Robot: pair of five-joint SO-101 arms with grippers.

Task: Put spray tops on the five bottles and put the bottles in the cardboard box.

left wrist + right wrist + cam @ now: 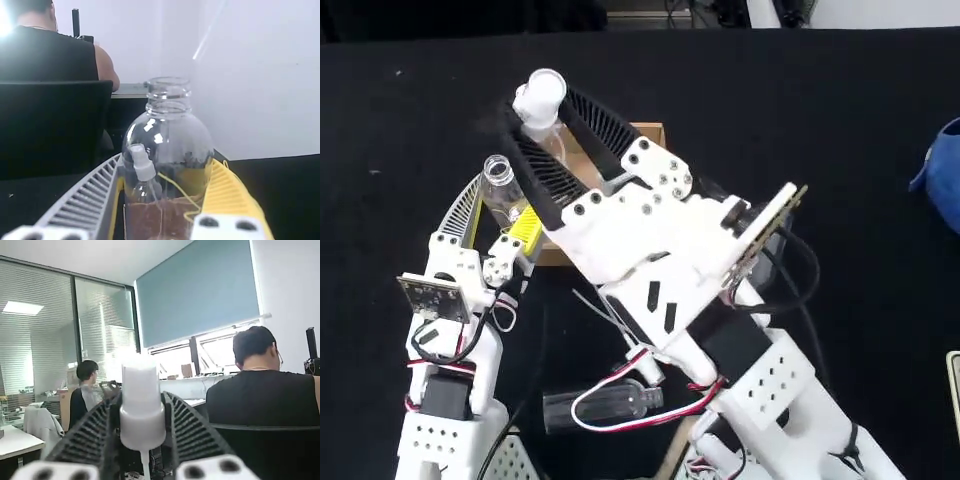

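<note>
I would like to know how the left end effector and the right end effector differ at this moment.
The left end effector holds a clear bottle, open at the neck; the right end effector holds a white spray top. The left one's fingers are grey and yellow; the right one's fingers are black. Both are shut on their loads.

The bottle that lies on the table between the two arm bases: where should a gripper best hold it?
Probably the bottle by its wide body, from above, fingers across its length: it lies on its side, round, and a cable loops over its neck half.
</note>
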